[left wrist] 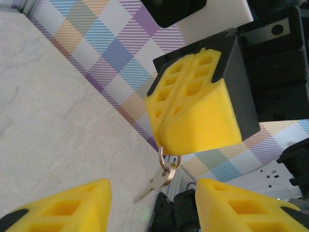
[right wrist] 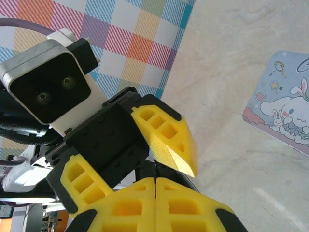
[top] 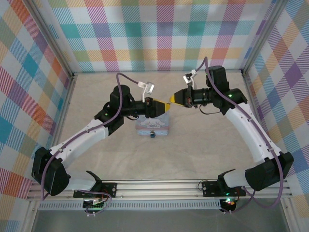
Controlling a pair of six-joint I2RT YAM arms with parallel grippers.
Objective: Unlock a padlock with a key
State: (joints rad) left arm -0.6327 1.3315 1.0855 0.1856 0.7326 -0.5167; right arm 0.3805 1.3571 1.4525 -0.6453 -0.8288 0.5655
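A small silver key [left wrist: 150, 186] hangs on a split ring [left wrist: 169, 159] pinched in the shut yellow fingers [left wrist: 193, 111] of my right gripper [top: 170, 102] [right wrist: 155, 180]. My left gripper [top: 163, 107] [left wrist: 152, 189] faces it tip to tip with its jaws open. The key dangles in the gap between the left fingers [left wrist: 63, 208], touching neither. The tiny dark padlock [top: 151, 134] sits at the near edge of the pastel-blue tin box [top: 153, 126] [right wrist: 285, 113], below both grippers. Both grippers hover above the table.
The marble-look table [top: 207, 140] is walled by plaid panels [top: 159, 34] at the back and sides. The arm bases sit on the rail [top: 159, 188] at the near edge. In the right wrist view the left arm's camera housing [right wrist: 46, 87] is close.
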